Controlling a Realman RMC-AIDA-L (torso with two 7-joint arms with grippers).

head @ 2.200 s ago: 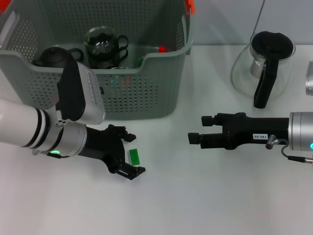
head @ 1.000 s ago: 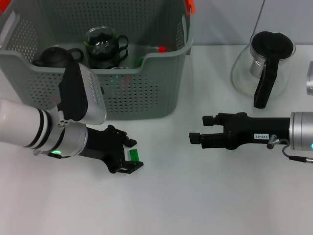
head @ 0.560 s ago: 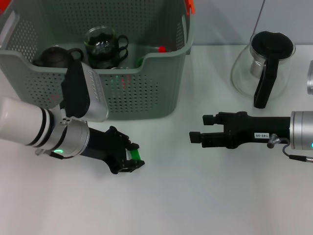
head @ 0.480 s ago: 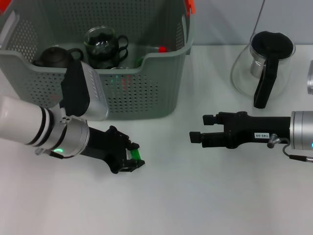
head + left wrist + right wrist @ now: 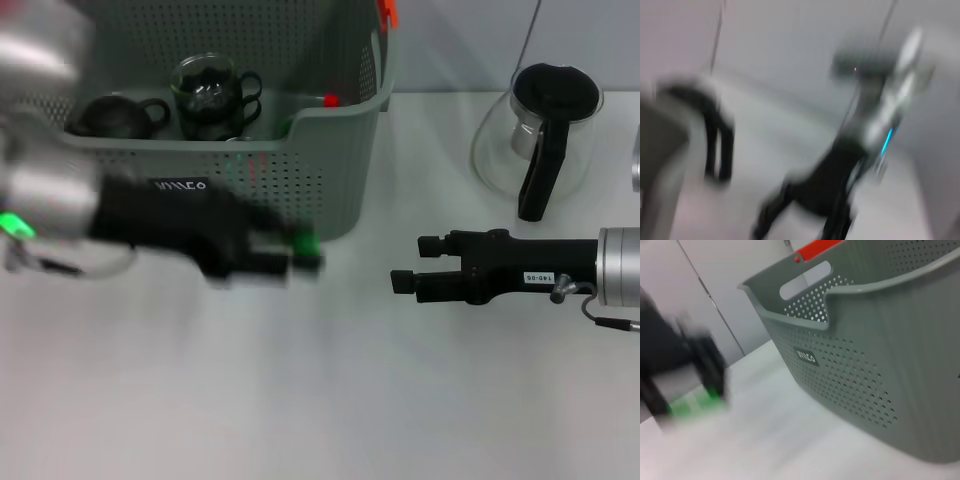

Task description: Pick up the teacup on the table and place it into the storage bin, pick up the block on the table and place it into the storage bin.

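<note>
The grey-green storage bin (image 5: 330,150) stands at the back left and also shows in the right wrist view (image 5: 865,345). Glass teacups (image 5: 210,90) and a black teapot (image 5: 115,115) sit inside it. My left gripper (image 5: 290,255) is blurred by motion and is shut on the small green block (image 5: 305,244). It holds the block off the table, just in front of the bin's front wall. The block also shows as a green blur in the right wrist view (image 5: 710,394). My right gripper (image 5: 408,268) is open and empty, hovering still right of centre.
A glass coffee pot with a black lid and handle (image 5: 540,130) stands at the back right, and a metal object (image 5: 634,160) shows at the right edge. The white table (image 5: 330,400) stretches across the front.
My left gripper closed on the green block on the table, then lifted it and swung it right and up toward the bin's front wall. The right arm has barely moved.
</note>
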